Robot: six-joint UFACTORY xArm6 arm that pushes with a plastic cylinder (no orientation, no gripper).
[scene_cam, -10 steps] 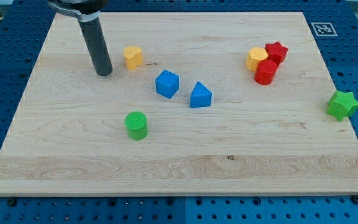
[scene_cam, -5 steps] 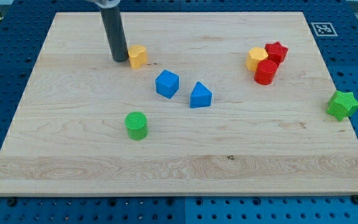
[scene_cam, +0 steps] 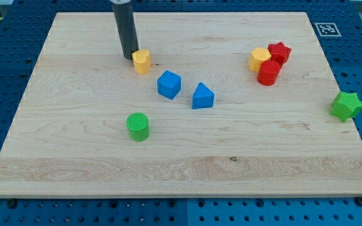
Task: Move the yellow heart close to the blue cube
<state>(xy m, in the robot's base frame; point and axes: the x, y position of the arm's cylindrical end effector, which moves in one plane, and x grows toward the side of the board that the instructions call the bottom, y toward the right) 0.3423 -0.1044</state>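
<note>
The yellow heart (scene_cam: 142,61) lies on the wooden board (scene_cam: 74,157), up and to the left of the blue cube (scene_cam: 168,84), with a small gap between them. My tip (scene_cam: 129,56) touches the heart's upper left side. The dark rod rises from there out of the view's top.
A blue triangular block (scene_cam: 202,96) sits right of the cube. A green cylinder (scene_cam: 137,126) lies below it. A yellow block (scene_cam: 259,59), a red star (scene_cam: 279,52) and a red cylinder (scene_cam: 269,73) cluster at the upper right. A green star (scene_cam: 346,105) sits at the right edge.
My tip moved right and up, met the yellow heart and pushed it a little down and right, toward the blue cube. Other blocks have not moved.
</note>
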